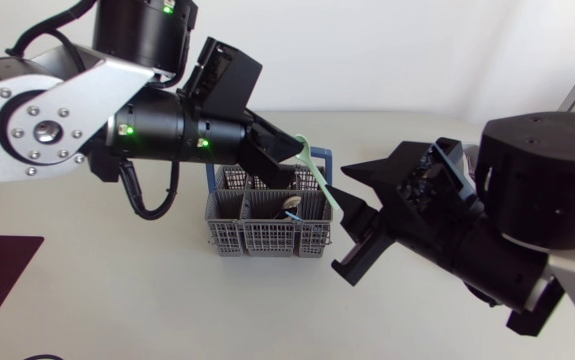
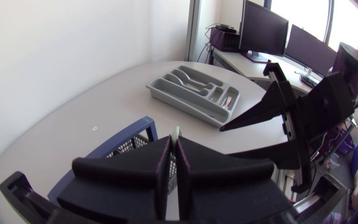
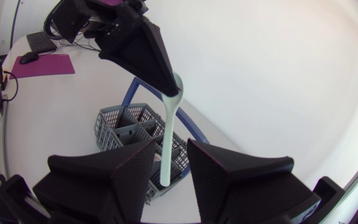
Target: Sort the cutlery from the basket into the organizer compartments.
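While L claw (image 2: 174, 143) pinches green utensil (image 3: 167, 143), prob. spoon, over basket (image 1: 267, 238).

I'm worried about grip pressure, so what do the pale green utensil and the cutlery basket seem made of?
Pale green utensil: probably plastic, matte, evenly coloured, no metallic glint. Cutlery basket: likely moulded plastic, dull grey lattice walls, no shine.

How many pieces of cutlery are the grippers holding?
1: the pale green utensil, its top pinched in the left gripper, its lower end between the open fingers of the right gripper.
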You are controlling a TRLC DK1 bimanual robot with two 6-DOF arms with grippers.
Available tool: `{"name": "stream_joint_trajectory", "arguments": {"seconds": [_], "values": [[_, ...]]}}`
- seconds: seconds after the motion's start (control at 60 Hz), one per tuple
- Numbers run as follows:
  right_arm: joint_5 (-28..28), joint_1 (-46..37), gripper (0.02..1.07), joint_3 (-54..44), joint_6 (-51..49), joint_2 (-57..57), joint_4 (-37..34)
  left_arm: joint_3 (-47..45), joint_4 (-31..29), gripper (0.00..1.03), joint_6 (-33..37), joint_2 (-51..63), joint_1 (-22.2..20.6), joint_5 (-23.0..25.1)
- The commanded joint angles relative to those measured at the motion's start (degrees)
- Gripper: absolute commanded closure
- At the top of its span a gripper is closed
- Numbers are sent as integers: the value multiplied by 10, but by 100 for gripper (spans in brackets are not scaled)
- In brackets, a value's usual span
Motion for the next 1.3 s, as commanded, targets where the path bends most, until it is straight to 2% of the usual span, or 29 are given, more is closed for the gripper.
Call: {"name": "stream_joint_trajectory", "arguments": {"seconds": [0.0, 0.167, 0.567, 0.65, 0.783, 0.833, 1.0, 1.283], "values": [[7, 1, 66, -17, -12, 23, 20, 29, 9, 100, -36, 21, -7, 12], [16, -3, 66, -12, -18, 53, 53, 37, 8, 100, -42, 29, -17, 12], [37, -15, 67, 13, -23, 97, 82, 30, 5, 100, -42, 25, -21, 15], [38, -15, 71, 20, -24, 98, 82, 28, 5, 100, -42, 25, -20, 16], [42, -15, 71, 28, -24, 104, 82, 25, 5, 100, -42, 25, -19, 16], [42, -15, 80, 30, -26, 107, 82, 24, 4, 100, -42, 25, -19, 16], [43, -15, 96, 27, -29, 111, 81, 22, 5, 100, -42, 24, -17, 16], [42, -15, 99, 26, -35, 111, 69, 22, 5, 97, -43, 22, -14, 20]]}}
